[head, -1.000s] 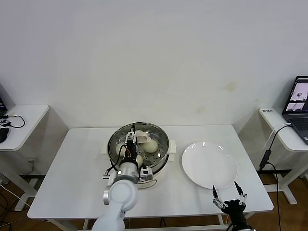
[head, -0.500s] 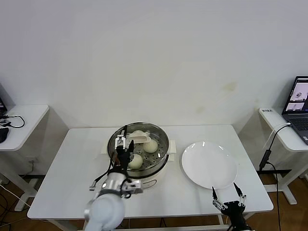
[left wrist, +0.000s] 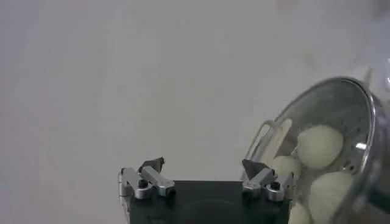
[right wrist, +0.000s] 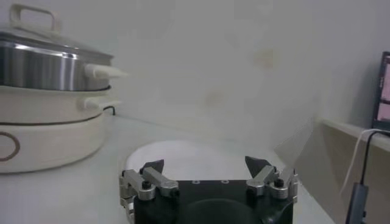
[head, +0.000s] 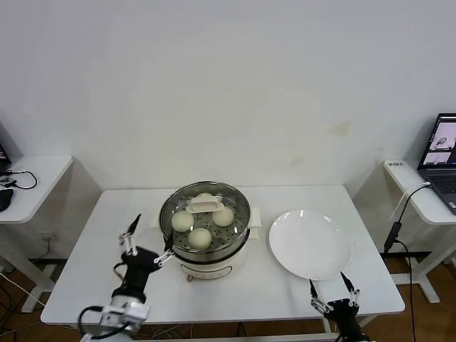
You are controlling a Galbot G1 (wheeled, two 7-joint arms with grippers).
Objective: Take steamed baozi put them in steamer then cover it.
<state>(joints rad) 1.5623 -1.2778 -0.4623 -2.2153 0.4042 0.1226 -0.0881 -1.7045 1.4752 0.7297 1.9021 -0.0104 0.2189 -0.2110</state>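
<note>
The steamer point(head: 206, 255) stands mid-table on its cream base, shiny pot above. A glass lid with a cream handle point(head: 203, 206) lies on it. Several round cream-white baozi point(head: 200, 238) show through the glass on the perforated tray. My left gripper point(head: 148, 242) hangs open and empty just left of the steamer, apart from it. In the left wrist view the left gripper point(left wrist: 203, 164) holds nothing, with the lid rim point(left wrist: 364, 115) and baozi point(left wrist: 319, 146) beside it. My right gripper point(head: 329, 288) waits open at the table's front edge. In its own view the right gripper point(right wrist: 205, 163) faces the plate.
A flat white plate point(head: 310, 244) lies bare to the right of the steamer, just beyond my right gripper. Side tables flank the white table: one with cables point(head: 18, 178) on the left, one with a laptop point(head: 443, 153) on the right. A wall stands behind.
My left gripper opened off the lid handle and drew back from above the steamer to its front left. The lid stays on the pot. The right arm barely moved.
</note>
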